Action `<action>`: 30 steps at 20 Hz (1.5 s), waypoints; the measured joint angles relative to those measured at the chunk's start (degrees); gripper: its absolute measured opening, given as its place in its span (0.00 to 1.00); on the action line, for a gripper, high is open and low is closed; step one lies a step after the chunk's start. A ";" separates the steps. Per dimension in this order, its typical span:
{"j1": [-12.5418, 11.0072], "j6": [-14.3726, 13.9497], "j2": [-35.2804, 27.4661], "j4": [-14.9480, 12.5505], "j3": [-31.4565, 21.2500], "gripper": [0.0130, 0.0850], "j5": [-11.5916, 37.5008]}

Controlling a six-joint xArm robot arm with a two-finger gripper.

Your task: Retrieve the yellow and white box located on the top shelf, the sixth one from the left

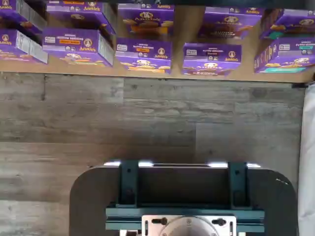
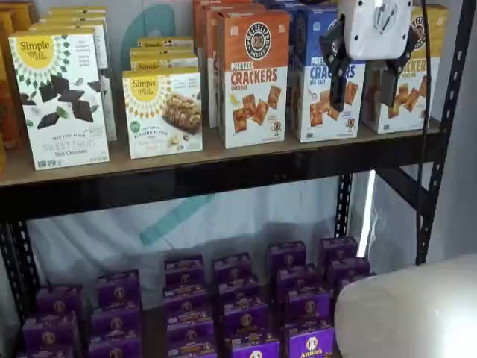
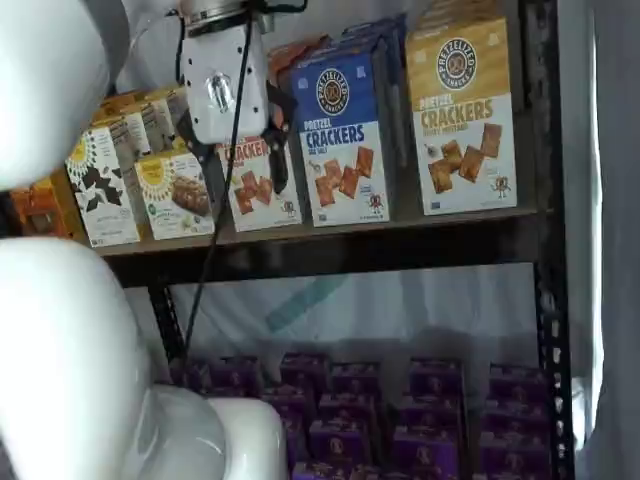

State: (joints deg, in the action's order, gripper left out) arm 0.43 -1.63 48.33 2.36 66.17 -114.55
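Note:
The yellow and white box point(image 3: 465, 110) stands upright at the right end of the top shelf point(image 3: 350, 250), next to the black upright. In a shelf view it point(image 2: 412, 82) is partly covered by my gripper point(image 2: 363, 101). The gripper is open, with a plain gap between its two black fingers, and holds nothing. It hangs in front of the shelf, apart from the boxes. In a shelf view the gripper point(image 3: 245, 180) overlaps the orange carton instead. The top shelf's dark rail point(image 2: 223, 175) runs below the cartons. The wrist view shows neither the box nor the fingers.
A blue-and-white cracker carton point(image 3: 345, 130) stands left of the yellow box, then an orange-and-white carton point(image 2: 253, 74) and Simple Mills boxes point(image 2: 63, 97). Purple Annie's boxes point(image 2: 246, 313) fill the lower shelf and show in the wrist view point(image 1: 142, 54). The white arm point(image 3: 60, 330) blocks the left.

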 joint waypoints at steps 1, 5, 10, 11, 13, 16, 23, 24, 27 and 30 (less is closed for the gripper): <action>-0.51 0.22 -0.49 0.60 0.42 1.00 -0.82; -1.34 0.57 -1.14 1.66 1.02 1.00 -2.08; -1.09 1.45 -0.85 -0.79 0.87 1.00 -0.33; -1.13 1.95 -0.82 -1.96 0.87 1.00 0.37; -1.09 2.92 -0.65 -4.75 0.62 1.00 2.29; -2.97 5.26 -0.53 -6.97 0.14 1.00 5.48; -14.27 14.96 -2.34 -4.79 0.22 1.00 14.45; -15.76 16.21 -2.65 -4.27 0.27 1.00 15.83; -20.97 20.76 -5.09 -2.85 1.85 1.00 19.38; -24.87 24.36 -7.74 -1.49 4.08 1.00 20.71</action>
State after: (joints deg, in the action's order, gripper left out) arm -24.44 22.73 40.59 0.87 70.25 -93.83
